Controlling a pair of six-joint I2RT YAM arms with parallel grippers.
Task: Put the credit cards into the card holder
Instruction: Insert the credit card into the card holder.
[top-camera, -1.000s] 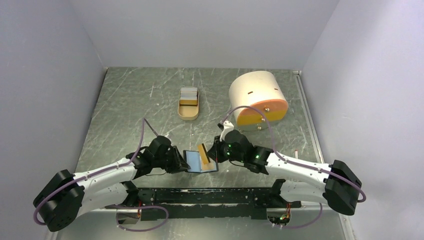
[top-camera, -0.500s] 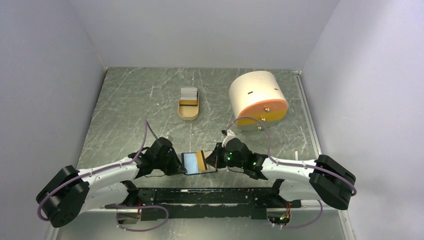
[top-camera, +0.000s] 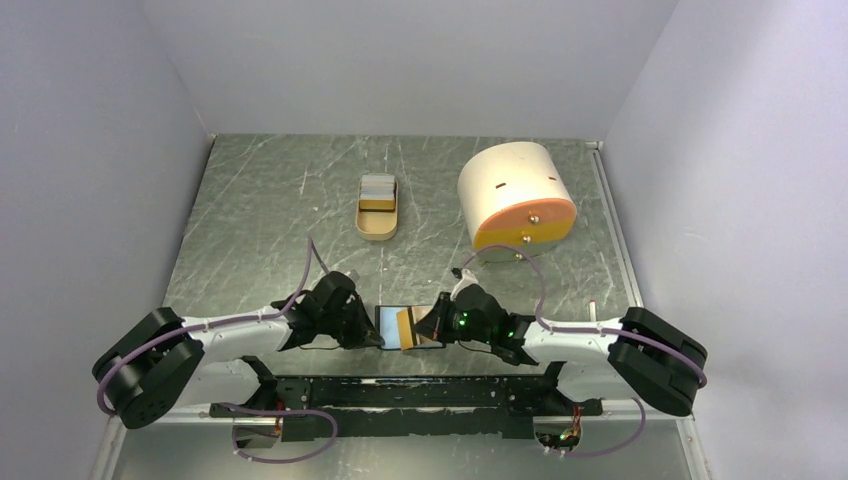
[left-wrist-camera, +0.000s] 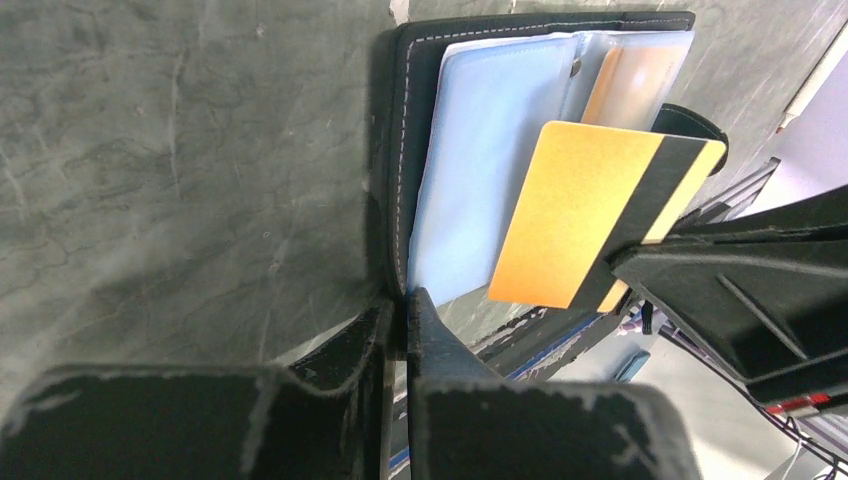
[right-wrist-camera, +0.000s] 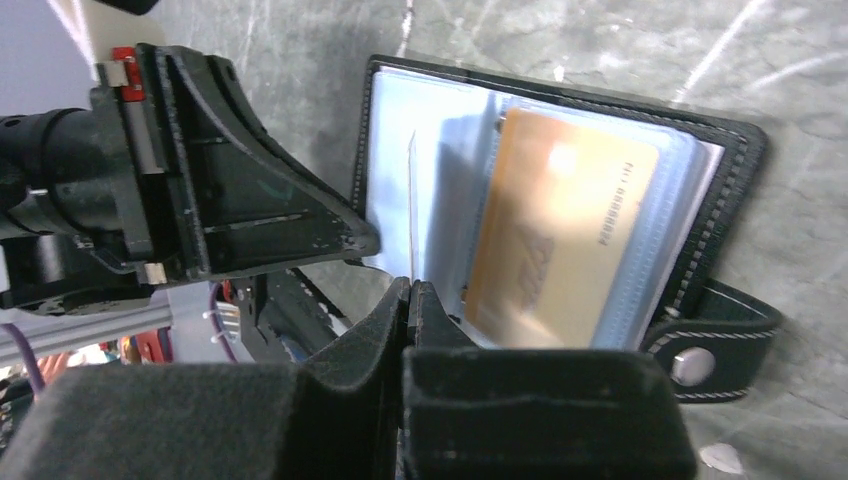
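- Card holder (left-wrist-camera: 470, 170) lies open on table (top-camera: 260, 200) near arm bases.
- Left gripper (left-wrist-camera: 405, 305) clenched on its edge.
- Right gripper (right-wrist-camera: 410, 295) pinches yellow-orange card (left-wrist-camera: 570, 215) over it, perhaps touching a pocket.

Ahead of me on the scratched grey table (top-camera: 260, 220) sits a tan oval tray (top-camera: 376, 234). To its right, well apart, lies a big cream cylinder (top-camera: 505, 180), its orange end facing me.

Card holder (right-wrist-camera: 737, 150): black, open, centre-right. Orange card (right-wrist-camera: 560, 230) in right pocket. Snap tab (right-wrist-camera: 705, 352) lower right. Right gripper (right-wrist-camera: 410, 300), bottom centre, pinches edge-on card (right-wrist-camera: 411, 205). Left gripper (right-wrist-camera: 355, 240) at left.
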